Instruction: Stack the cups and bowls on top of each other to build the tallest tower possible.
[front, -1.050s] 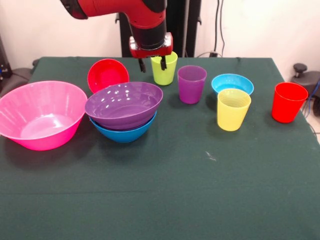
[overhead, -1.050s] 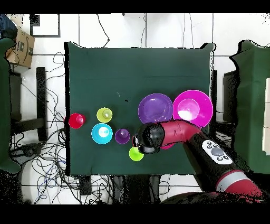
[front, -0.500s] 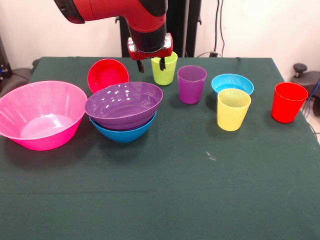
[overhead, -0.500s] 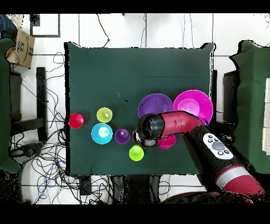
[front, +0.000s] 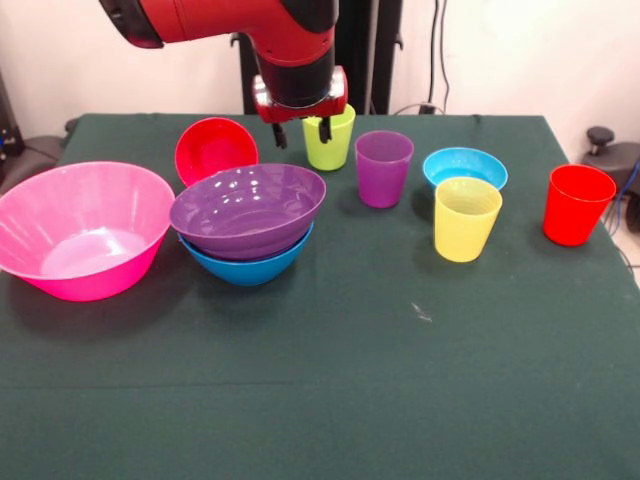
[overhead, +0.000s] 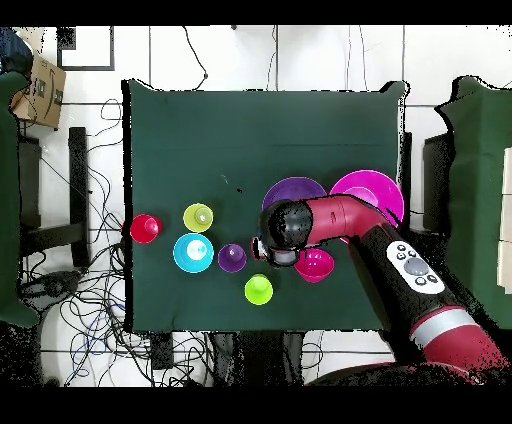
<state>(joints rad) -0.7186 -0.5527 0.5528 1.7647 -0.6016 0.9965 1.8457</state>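
Observation:
My gripper (front: 303, 131) hangs open and empty above the table's far side, just left of the lime green cup (front: 330, 138), with one finger in front of the cup's rim. The purple bowl (front: 248, 206) sits nested in the blue bowl (front: 245, 263) in front of the gripper. The small red bowl (front: 215, 149) leans behind them. To the right stand the purple cup (front: 383, 168), the yellow cup (front: 467, 218) and the red cup (front: 577, 204), with the light blue bowl (front: 465, 165) behind the yellow one. Overhead, the arm's head (overhead: 288, 225) covers part of the purple bowl (overhead: 296, 192).
The very large pink bowl (front: 85, 228) stands at the left edge of the green table (front: 330, 380). Overhead, the lime cup (overhead: 258, 290) and the red bowl (overhead: 314, 264) lie close to the table's edge at the robot's side. Cables litter the floor around the table.
The arm has drifted from over the lime green cup toward the purple bowl, rising slightly. The red bowl now shows uncovered in the overhead view. No cup or bowl has moved.

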